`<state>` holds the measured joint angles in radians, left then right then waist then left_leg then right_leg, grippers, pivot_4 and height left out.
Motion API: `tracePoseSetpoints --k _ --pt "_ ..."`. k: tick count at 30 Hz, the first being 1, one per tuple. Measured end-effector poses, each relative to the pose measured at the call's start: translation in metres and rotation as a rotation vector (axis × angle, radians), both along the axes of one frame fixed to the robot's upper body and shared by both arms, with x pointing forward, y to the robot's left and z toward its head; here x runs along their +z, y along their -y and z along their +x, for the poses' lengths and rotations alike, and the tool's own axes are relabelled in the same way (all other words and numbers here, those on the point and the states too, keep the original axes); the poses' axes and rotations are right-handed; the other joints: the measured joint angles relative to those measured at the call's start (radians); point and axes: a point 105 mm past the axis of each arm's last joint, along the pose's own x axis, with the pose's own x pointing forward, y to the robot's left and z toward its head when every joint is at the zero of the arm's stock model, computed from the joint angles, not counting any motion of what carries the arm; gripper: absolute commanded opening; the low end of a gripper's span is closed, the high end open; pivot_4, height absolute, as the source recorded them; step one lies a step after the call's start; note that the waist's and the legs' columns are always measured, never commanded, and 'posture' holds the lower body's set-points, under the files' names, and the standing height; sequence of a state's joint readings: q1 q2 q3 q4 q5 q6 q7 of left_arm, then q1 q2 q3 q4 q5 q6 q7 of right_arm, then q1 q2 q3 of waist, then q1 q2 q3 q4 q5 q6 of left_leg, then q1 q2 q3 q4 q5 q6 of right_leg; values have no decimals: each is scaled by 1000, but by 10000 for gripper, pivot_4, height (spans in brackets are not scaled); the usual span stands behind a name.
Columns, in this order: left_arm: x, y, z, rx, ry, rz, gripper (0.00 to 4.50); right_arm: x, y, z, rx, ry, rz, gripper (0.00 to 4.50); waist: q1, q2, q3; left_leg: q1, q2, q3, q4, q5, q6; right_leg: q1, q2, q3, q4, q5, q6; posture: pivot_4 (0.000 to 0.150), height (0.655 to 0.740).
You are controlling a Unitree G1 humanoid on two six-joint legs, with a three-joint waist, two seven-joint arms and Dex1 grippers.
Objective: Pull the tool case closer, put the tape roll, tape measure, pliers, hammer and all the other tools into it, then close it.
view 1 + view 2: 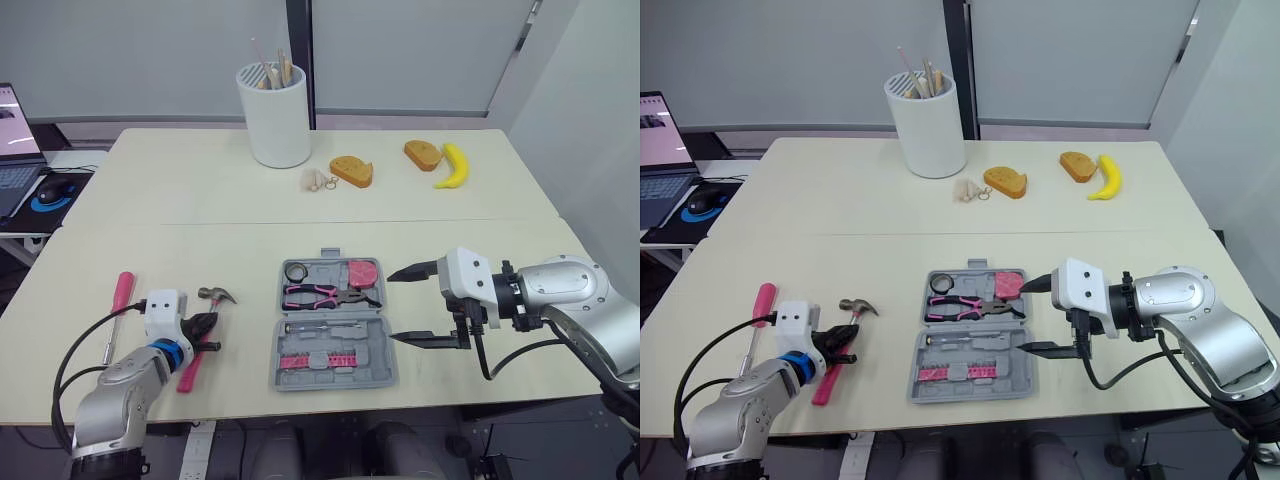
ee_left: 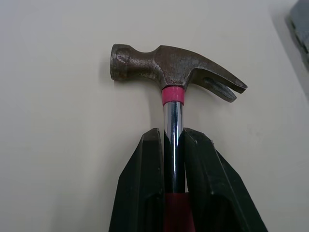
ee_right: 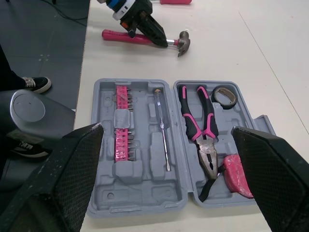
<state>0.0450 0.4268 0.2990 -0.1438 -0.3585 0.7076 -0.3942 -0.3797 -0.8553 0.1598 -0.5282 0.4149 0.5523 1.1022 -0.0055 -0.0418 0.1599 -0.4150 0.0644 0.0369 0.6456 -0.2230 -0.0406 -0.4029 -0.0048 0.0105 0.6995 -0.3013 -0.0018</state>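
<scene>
The left claw [image 1: 212,333] is clamped on the hammer [image 1: 215,295] handle, the head just past its tips. The right claw [image 1: 392,306] is spread wide, just beside the open case [image 1: 372,375]. Left wrist: both fingers [image 2: 140,193] squeeze the shiny shaft. Right wrist: pliers [image 3: 207,152] and tape [image 3: 226,104] lie in the case, ahead of the claw.

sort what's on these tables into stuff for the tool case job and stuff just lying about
For the job: tool case, hammer, pink-handled screwdriver, pliers, tape roll, tape measure.

Just lying about: white cup of sticks, banana, bread slices, laptop, mouse.
</scene>
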Motion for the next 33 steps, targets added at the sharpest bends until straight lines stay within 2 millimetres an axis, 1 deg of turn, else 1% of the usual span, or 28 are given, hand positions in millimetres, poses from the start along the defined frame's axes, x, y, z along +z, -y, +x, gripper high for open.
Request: tracePoseSetpoints --k 4,7,9,12,16,18,20,22,28,33 --pt "0 12 -2 -14 3 3 2746 0 0 0 0 5 0 45000 0 0 0 0 0 0 0 0 0 0 0 0 0 0 0 1500 7337" --pt "0 12 -2 -14 4 9 807 0 0 1 -5 11 2 45000 0 0 0 0 -1 0 0 0 0 0 1 0 0 0 0 1500 7337" --pt "1 13 -3 -34 13 11 809 0 0 1 -9 12 3 45000 0 0 0 0 0 0 0 0 0 0 1 0 0 0 0 1500 7337" --pt "9 14 -7 -153 46 57 809 -3 1 0 -12 0 2 45000 0 -1 1 0 -1 0 0 0 0 0 2 0 -1 0 0 1500 7337" --pt "31 18 -13 -383 115 157 809 -5 7 -2 -31 -6 -15 45000 0 0 1 0 0 0 -1 0 0 -1 1 0 -1 0 -1 1500 7337" --pt "37 22 -12 -433 129 145 809 -6 7 -3 -29 -5 -16 45000 0 0 1 0 0 1 0 0 0 -1 1 1 -1 0 0 1500 7337" --pt "39 24 -10 -446 134 130 809 -7 7 -4 -31 -5 -15 45000 0 0 1 0 0 1 0 0 0 -1 1 1 -1 0 0 1500 7337" --pt "36 22 -6 -420 121 119 809 -6 6 -4 -36 6 -11 45000 0 0 1 0 0 1 0 0 0 -1 1 1 -1 0 0 1500 7337" --pt "3 19 -6 -332 25 100 809 -8 -1 -5 -19 12 0 45000 -2 0 1 0 0 1 0 0 0 -1 2 0 -1 0 0 1500 7337" --pt "-2 16 -5 -316 29 112 808 -9 -2 -5 -17 17 -10 45000 -2 0 1 0 0 1 0 0 0 -1 2 0 -1 0 0 1500 7337"
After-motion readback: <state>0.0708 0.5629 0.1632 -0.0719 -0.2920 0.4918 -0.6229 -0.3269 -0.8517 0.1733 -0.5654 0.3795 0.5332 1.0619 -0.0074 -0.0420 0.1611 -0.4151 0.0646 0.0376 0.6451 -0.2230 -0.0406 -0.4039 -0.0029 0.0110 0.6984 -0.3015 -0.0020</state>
